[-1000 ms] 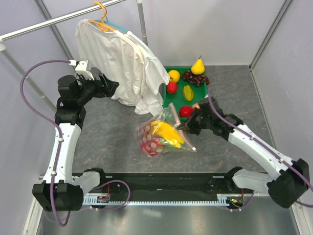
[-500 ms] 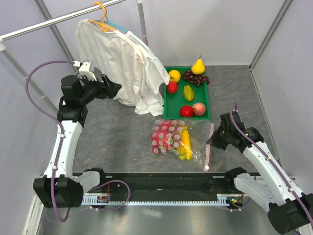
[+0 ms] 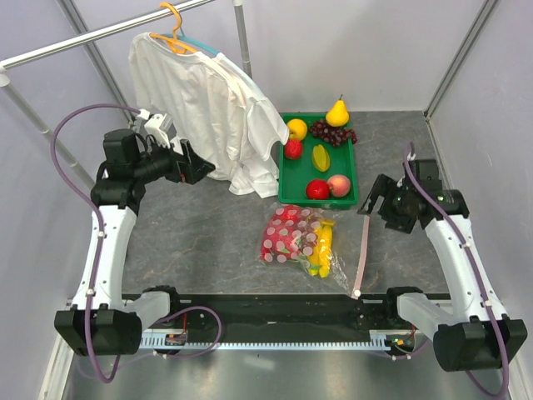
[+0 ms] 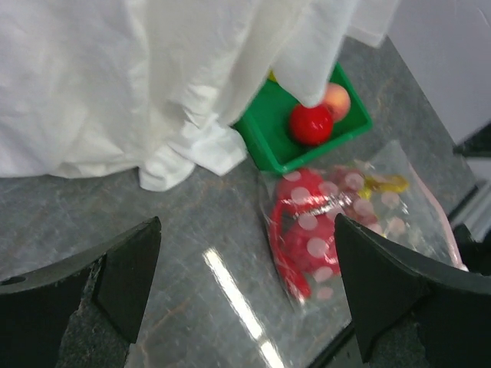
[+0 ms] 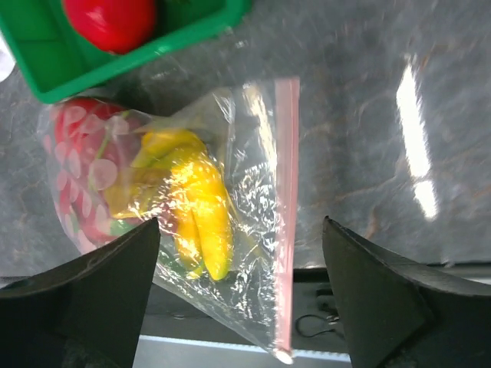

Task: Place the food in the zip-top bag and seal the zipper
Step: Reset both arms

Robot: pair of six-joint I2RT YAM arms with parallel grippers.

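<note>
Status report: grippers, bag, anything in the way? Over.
Left gripper open, empty; right gripper open, empty. Bag flat on table, dragon fruit and bananas inside; zipper seal unclear. Nothing on the bag.

Grey stone-look table (image 3: 208, 225).
A green tray (image 3: 286, 179) sits toward the back; the zip-top bag (image 3: 340, 250) lies just in front, pink zipper (image 3: 363, 248) along its right edge.

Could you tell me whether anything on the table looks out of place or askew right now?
Yes: a white shirt hangs from a rail, its hem bunched on the table and draped over the green tray's left edge. The bag lies flat with its food inside; nothing has spilled.
</note>
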